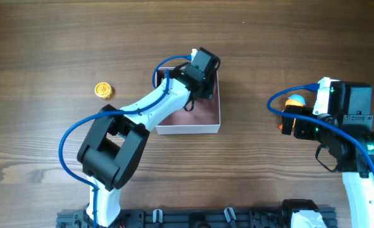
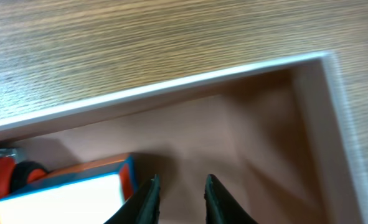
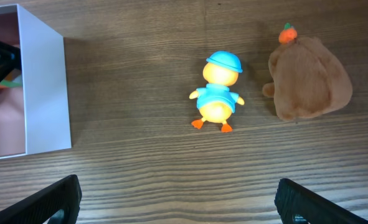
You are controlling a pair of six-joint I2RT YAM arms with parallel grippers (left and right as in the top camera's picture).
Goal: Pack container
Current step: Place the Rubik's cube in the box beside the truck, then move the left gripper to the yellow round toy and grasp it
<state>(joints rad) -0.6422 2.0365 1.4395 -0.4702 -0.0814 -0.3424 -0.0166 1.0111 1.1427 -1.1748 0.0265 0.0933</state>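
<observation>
Container [image 1: 202, 114], a square shallow box with thin white walls and a dusty-pink floor, sits near the middle of the table, a little toward the far edge. The left arm reaches over its left half, and the left gripper [image 2: 179, 196] hangs inside it, close to the far-right inner corner. Its fingers [image 2: 147, 198] stand a narrow gap apart with nothing between them. Just to the left of them, on the pink floor, lie a toy with a white top and blue and orange sides and, next to it, something red with a dark round part; what kind of toy the white-topped one is cannot be told.

Toward the right edge of the table, the right gripper [image 3: 177, 182] hovers with its fingers [image 3: 59, 199] spread wide and empty. Beyond them, on the wood, lie a yellow duck [image 3: 216, 93] in a blue cap and a brown plush [image 3: 308, 78], near each other but apart. Toward the left edge, a small orange disc [image 1: 102, 90] lies alone.
</observation>
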